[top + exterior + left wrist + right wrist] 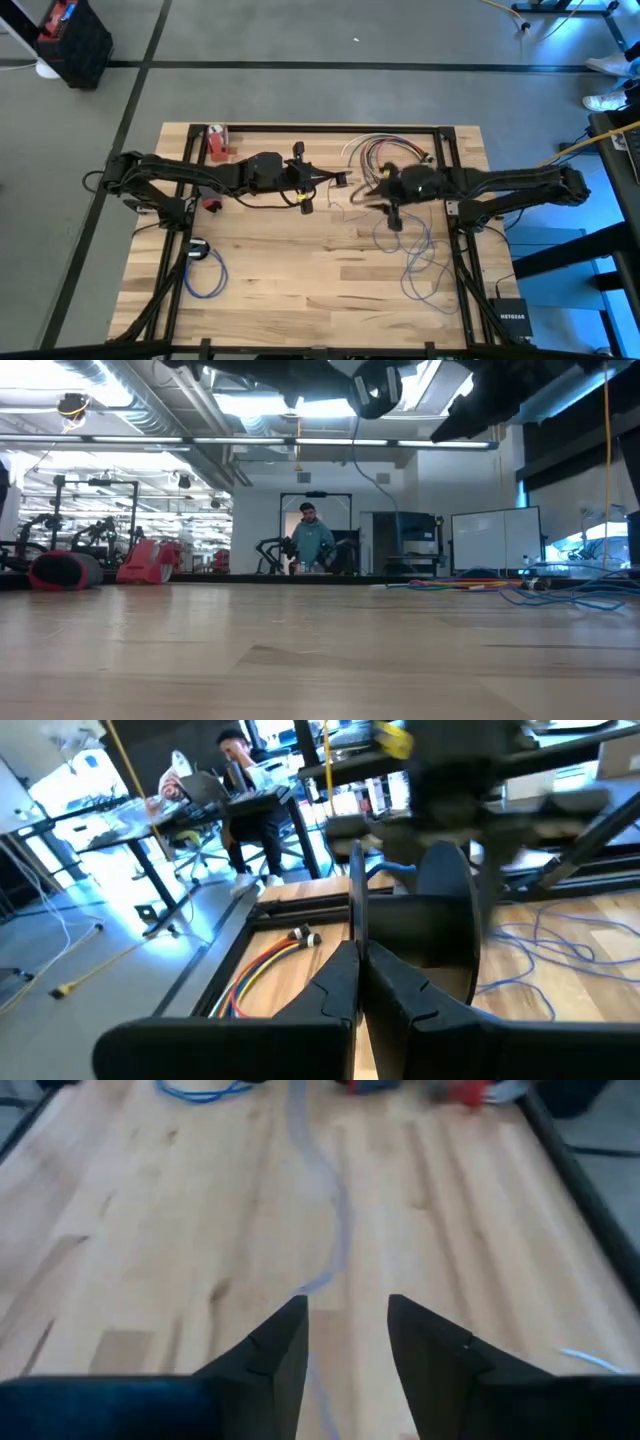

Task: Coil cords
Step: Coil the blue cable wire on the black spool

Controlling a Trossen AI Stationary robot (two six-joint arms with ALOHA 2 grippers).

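Note:
A thin pale grey cord [335, 1230] runs above the table's middle between my two grippers. My left gripper [344, 180] is raised over the table's centre and shut on the rim of a small black spool. My right gripper [372, 195] faces the left one closely. It stands open [347, 1330], and the cord passes by its fingers. A loose blue cord [420, 262] sprawls on the table's right half. A coiled blue cord [222, 284] lies near the left edge. A bundle of red, orange and white cords [385, 152] lies at the far right. My left gripper pinches the black spool by its rim between its two shut fingers [335, 982], which point roughly level toward the table's right side. The spool stands out beyond the fingertips, clear of the table. My right gripper's fingers stand open on either side of the pale grey cord; I cannot tell whether they touch it.
Red objects [216, 145] sit at the far left, one more [212, 203] by the left arm. A black frame [450, 150] borders the table. Bare wood lies at the near middle [310, 290]. A person [312, 540] stands in the room beyond the table.

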